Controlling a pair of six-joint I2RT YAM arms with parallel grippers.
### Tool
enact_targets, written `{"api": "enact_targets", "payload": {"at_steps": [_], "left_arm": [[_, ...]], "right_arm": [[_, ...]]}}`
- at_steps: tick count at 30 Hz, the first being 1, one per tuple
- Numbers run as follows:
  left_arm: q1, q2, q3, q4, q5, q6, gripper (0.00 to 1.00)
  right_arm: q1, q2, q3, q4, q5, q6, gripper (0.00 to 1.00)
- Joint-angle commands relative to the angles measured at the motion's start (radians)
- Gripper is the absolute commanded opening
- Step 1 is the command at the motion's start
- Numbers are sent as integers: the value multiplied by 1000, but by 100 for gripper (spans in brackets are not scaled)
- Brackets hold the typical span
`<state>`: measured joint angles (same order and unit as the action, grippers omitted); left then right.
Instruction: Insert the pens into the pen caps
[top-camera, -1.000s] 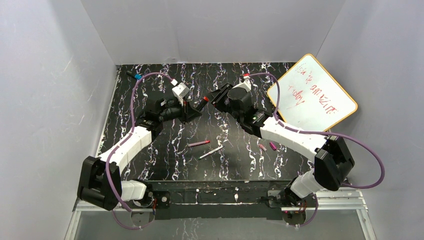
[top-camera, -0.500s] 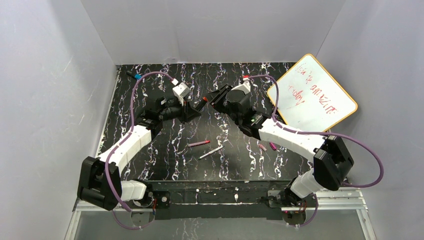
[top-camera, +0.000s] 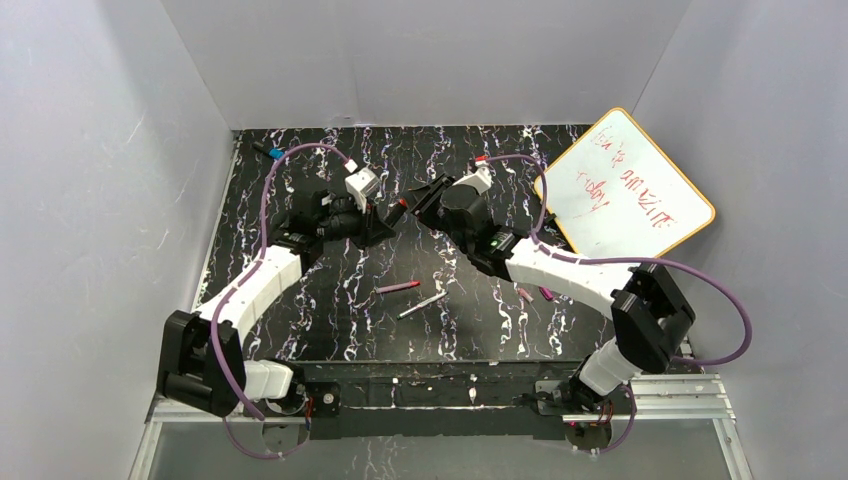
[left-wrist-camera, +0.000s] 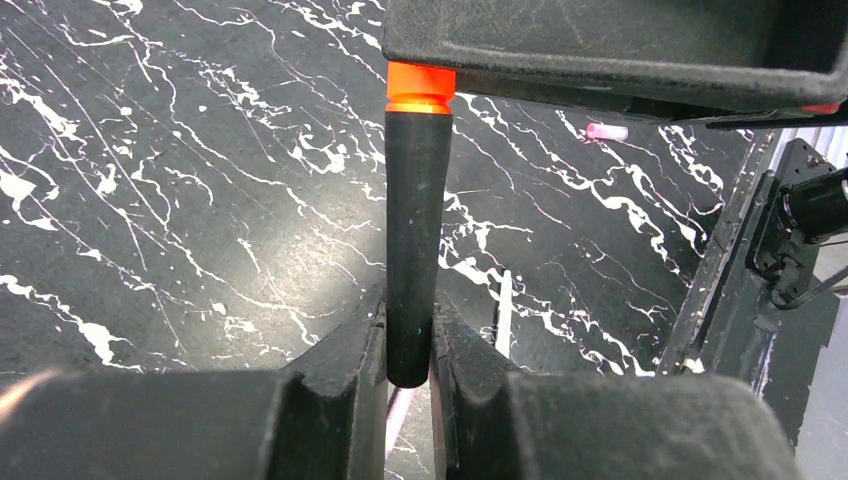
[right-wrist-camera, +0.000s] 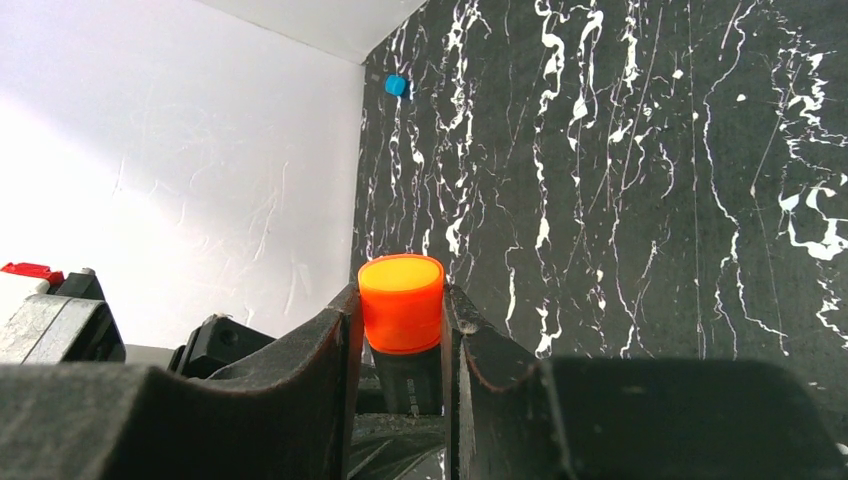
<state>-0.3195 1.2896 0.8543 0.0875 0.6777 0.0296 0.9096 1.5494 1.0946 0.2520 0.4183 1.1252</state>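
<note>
Mid-air over the table (top-camera: 340, 330), the left gripper (left-wrist-camera: 408, 322) clamps the black pen (left-wrist-camera: 418, 230), its barrel aimed straight at the right gripper (right-wrist-camera: 400, 312), which pinches the orange cap (right-wrist-camera: 401, 298); pen and cap meet end to end, apparently aligned.

Right gripper (right-wrist-camera: 401, 296): jaws closed on a small cap, one dark finger (right-wrist-camera: 325, 345) on each side of it.
Orange cap (right-wrist-camera: 401, 303): short bright tube, upright between the jaws, its flat round top facing the camera.
Black pen (right-wrist-camera: 406, 378): a dark barrel directly beneath the cap and touching it; how far it sits inside cannot be told.
Tabletop (right-wrist-camera: 620, 180): black marble pattern with white veins, filling the right side.
Blue item (right-wrist-camera: 397, 85): small, at the far edge where tabletop meets wall.
Wall (right-wrist-camera: 180, 150): plain white, on the left.
Dark machine parts (right-wrist-camera: 60, 320): lower left, with a red tab (right-wrist-camera: 28, 269) on top.
</note>
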Motion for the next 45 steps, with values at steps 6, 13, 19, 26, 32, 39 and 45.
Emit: {"api": "enact_targets", "payload": {"at_steps": [6, 13, 19, 26, 32, 39, 45], "left_arm": [[23, 11, 176, 245, -38, 53, 0], [52, 57, 221, 279, -26, 38, 0], [62, 71, 237, 279, -33, 47, 0], [62, 65, 223, 267, -39, 65, 0], [63, 51, 175, 304, -8, 55, 0], [60, -68, -27, 627, -99, 52, 0], [59, -49, -25, 656, -93, 25, 0]], "right_arm": [[203, 55, -45, -92, -456, -5, 17], [231, 78, -42, -90, -500, -16, 17], [237, 92, -39, -86, -512, -14, 17], [237, 95, -37, -85, -506, -19, 17], [238, 96, -14, -98, -464, -46, 17], [234, 131, 136, -185, -366, -233, 18], [223, 47, 83, -161, -347, -314, 35]]}}
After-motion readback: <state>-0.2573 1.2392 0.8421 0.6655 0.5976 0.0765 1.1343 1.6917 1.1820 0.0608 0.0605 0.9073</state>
